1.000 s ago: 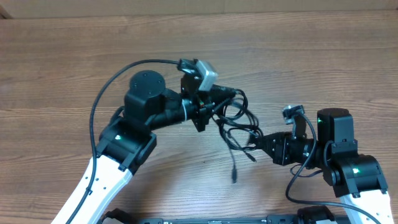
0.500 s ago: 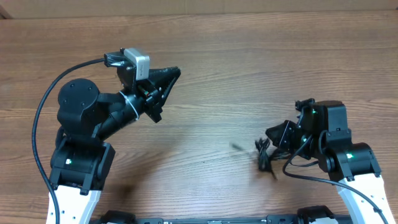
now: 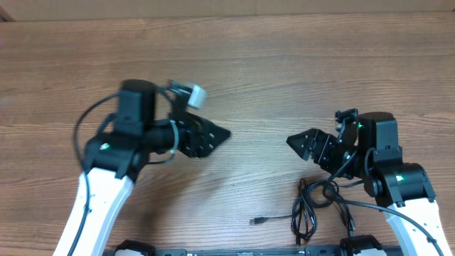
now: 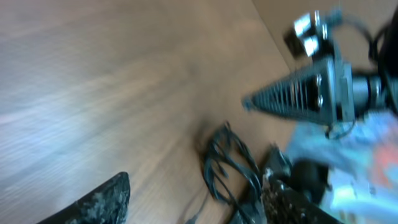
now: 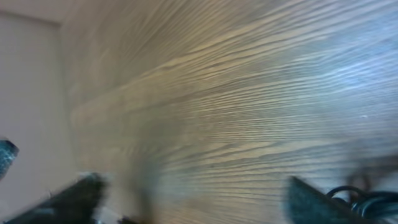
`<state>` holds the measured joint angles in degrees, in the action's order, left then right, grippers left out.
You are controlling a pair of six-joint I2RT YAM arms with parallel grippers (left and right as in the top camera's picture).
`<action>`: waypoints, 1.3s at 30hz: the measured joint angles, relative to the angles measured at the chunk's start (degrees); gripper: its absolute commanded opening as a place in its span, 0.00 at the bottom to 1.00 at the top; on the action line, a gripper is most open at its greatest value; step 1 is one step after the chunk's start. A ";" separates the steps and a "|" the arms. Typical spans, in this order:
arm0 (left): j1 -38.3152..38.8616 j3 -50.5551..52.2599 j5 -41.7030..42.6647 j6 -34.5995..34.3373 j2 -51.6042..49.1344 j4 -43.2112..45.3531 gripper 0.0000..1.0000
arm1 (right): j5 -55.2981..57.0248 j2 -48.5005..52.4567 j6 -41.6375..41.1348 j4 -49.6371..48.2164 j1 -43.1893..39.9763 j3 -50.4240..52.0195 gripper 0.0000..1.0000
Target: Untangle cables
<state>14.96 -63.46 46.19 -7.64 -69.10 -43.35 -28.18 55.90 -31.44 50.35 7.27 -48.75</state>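
The cables (image 3: 313, 206) lie in a loose black tangle of loops on the wooden table near its front edge, right of centre, with one plug end (image 3: 257, 222) stretched out to the left. They lie just below my right arm. My right gripper (image 3: 298, 142) points left above and behind them, open and empty. My left gripper (image 3: 217, 134) points right towards it, open and empty, apart from the cables. In the left wrist view the cables (image 4: 227, 165) lie ahead between the spread fingers (image 4: 93, 205). In the right wrist view a bit of cable (image 5: 367, 199) shows at the lower right.
The wooden table (image 3: 270, 78) fills the view, with a pale board along its far edge (image 3: 227, 8). The thicker black cables of the arms loop beside each arm (image 3: 92, 128). The two gripper tips face each other across a gap at mid-table.
Both grippers have opened. The right one has let the cable bundle go onto the table and now points left. The left arm has swung to the left, then down and partly back towards the centre.
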 measured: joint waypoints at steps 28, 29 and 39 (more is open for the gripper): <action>42.95 -0.02 -23.91 -33.59 -26.62 16.65 1.00 | 19.15 -0.02 -19.37 6.67 -12.50 0.00 1.00; 44.83 -0.02 -26.91 -37.97 -28.81 17.27 1.00 | 19.04 -0.02 -19.37 6.64 -12.48 0.00 1.00; 47.32 -0.02 -26.82 -45.40 -35.10 22.38 0.04 | 18.84 -0.02 -19.37 7.37 -12.48 0.00 1.00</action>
<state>62.28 -63.48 19.38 -53.04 -104.20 -20.97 -9.34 55.88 -50.81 57.71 -5.21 -48.75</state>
